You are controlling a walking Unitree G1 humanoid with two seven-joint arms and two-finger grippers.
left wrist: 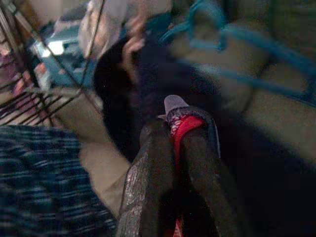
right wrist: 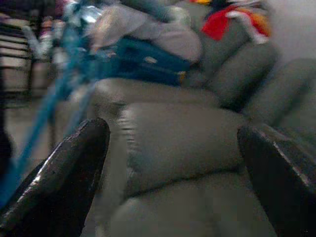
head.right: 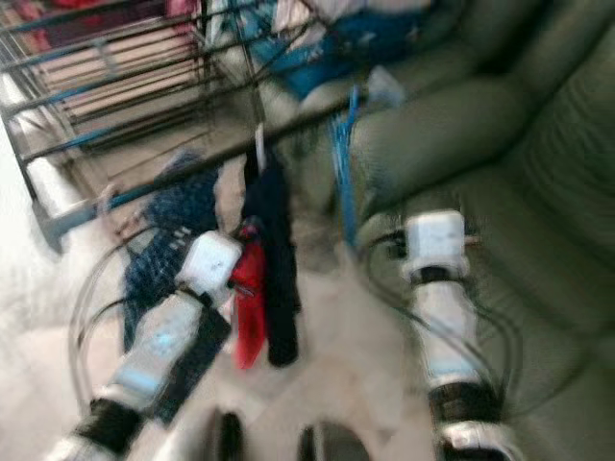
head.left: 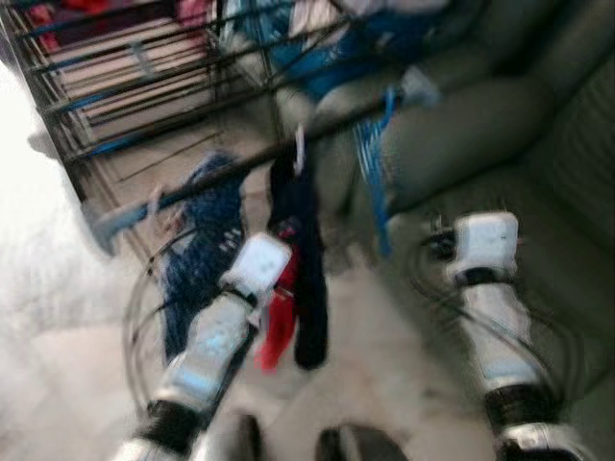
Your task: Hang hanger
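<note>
A white-hooked hanger [head.left: 300, 152] hangs on the dark rod [head.left: 221, 178] of the drying rack and carries a dark garment [head.left: 306, 259] with a red cloth [head.left: 279, 327] beside it. My left gripper [left wrist: 180, 133] is shut on the red cloth [left wrist: 183, 129], just left of the garment. Blue hangers [head.left: 377, 158] hang on the same rod further right. My right gripper [right wrist: 173, 143] is open and holds nothing, raised in front of the green sofa [right wrist: 187, 148]. All views are blurred.
The wire drying rack [head.left: 125, 67] stands at the back left, with a blue checked cloth [head.left: 202, 240] draped under the rod. The green sofa [head.left: 500, 115] takes up the right side, with a pile of clothes [head.left: 336, 38] on its far end. Pale floor [head.left: 365, 375] lies below.
</note>
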